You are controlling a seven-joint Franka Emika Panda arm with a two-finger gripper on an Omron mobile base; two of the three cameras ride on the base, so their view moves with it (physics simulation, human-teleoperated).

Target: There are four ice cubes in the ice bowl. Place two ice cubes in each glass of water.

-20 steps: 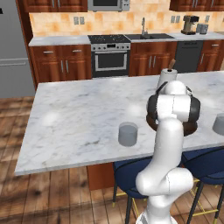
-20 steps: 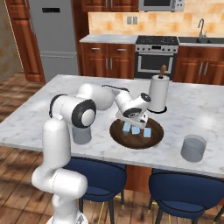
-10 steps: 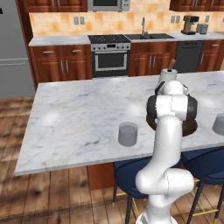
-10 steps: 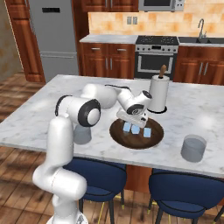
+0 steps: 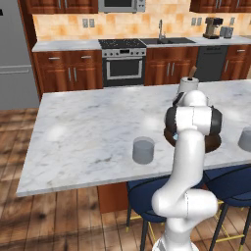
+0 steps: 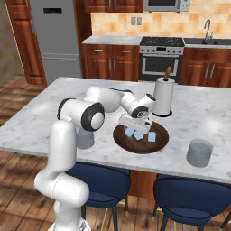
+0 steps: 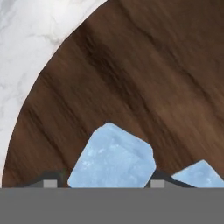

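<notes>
On the marble island, the near-left glass of water is sitting beside the arm; the gripper is reaching into the ice bowl, its jaws straddling one ice cube, grip uncertain; the second glass is standing right.

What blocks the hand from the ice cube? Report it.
Nothing visible. In the hand view one ice cube lies in the gap between the fingertips, on the bowl. A second cube sits just outside one finger. The hand is low over the bowl.
</notes>
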